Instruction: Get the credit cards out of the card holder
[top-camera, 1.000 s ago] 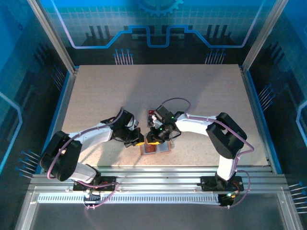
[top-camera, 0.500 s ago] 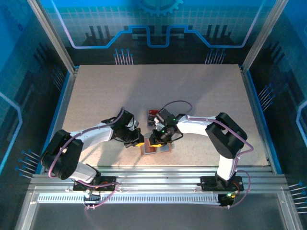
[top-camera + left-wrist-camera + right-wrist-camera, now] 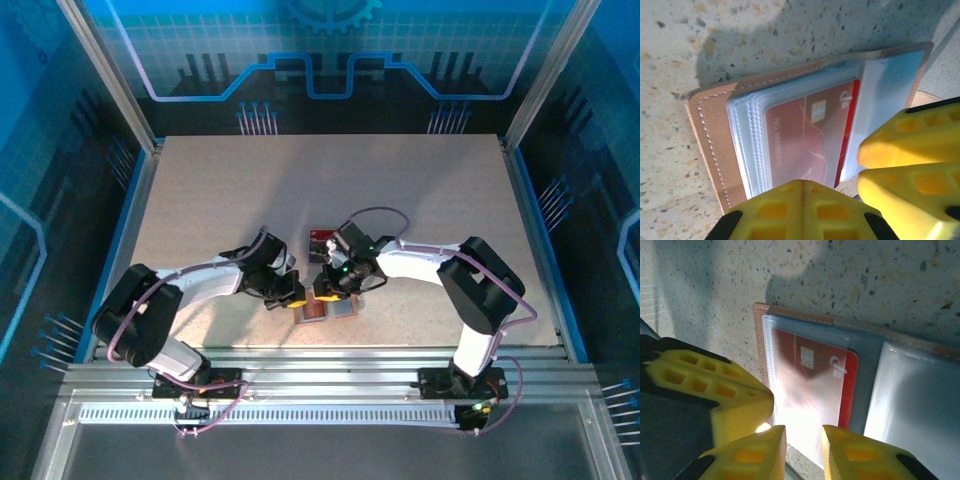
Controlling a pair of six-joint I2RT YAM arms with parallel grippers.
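- Robot test cell, lab-like: bare aluminium frame posts (image 3: 105,70) boxing in a speckled table (image 3: 400,180).
- Blue circuit-print panels (image 3: 330,50) at 12, 9 and 3 o'clock.
- Left arm (image 3: 200,279) and right arm (image 3: 420,262) bolted to slotted rails (image 3: 340,375) at 6 o'clock.

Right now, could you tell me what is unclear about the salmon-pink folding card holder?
Left wrist: lower edge of the red plastic card, behind shut left gripper.
Right wrist: the card's lower part, washed out by glare.
Top: card holder partly under the right gripper; contents too small.
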